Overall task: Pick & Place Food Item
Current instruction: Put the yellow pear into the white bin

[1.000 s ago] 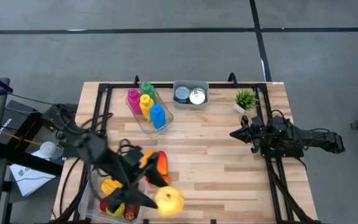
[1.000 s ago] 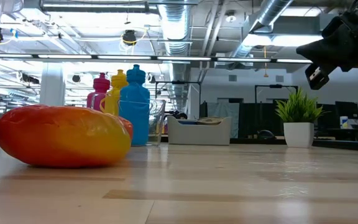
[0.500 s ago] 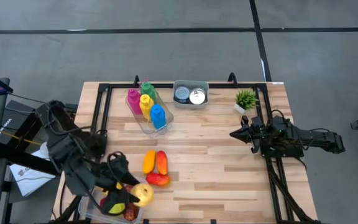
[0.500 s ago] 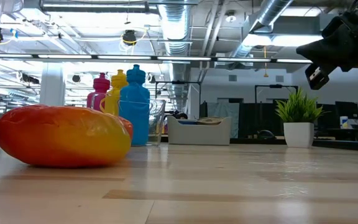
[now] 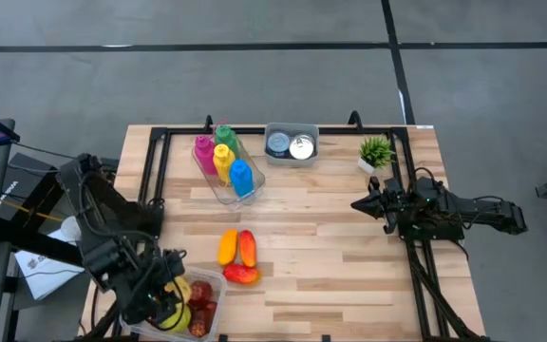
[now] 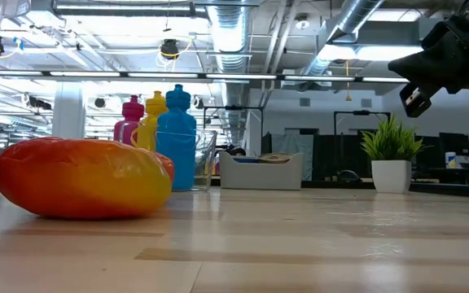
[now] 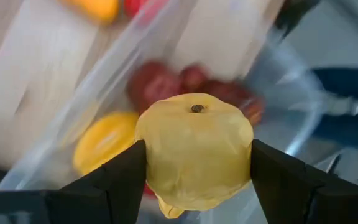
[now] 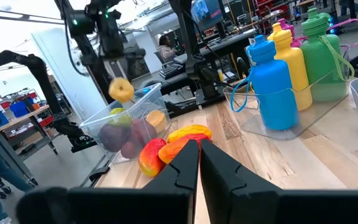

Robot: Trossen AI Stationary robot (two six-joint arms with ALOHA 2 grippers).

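Wooden table (image 5: 349,275): both wrist views show the left pincer (image 7: 194,165) clamping the yellow apple (image 7: 194,146), now over the near-left corner's clear bin (image 5: 212,278), moved leftward. Right pincer (image 8: 199,163) idles closed.

Bright, even overhead light w/ soft shadows; left wrist view motion-blurred behind the sharp yellow apple (image 7: 194,149).

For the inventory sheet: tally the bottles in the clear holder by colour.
Pink bottle: 1
Yellow bottle: 1
Green bottle: 1
Blue bottle: 1
Total: 4 bottles
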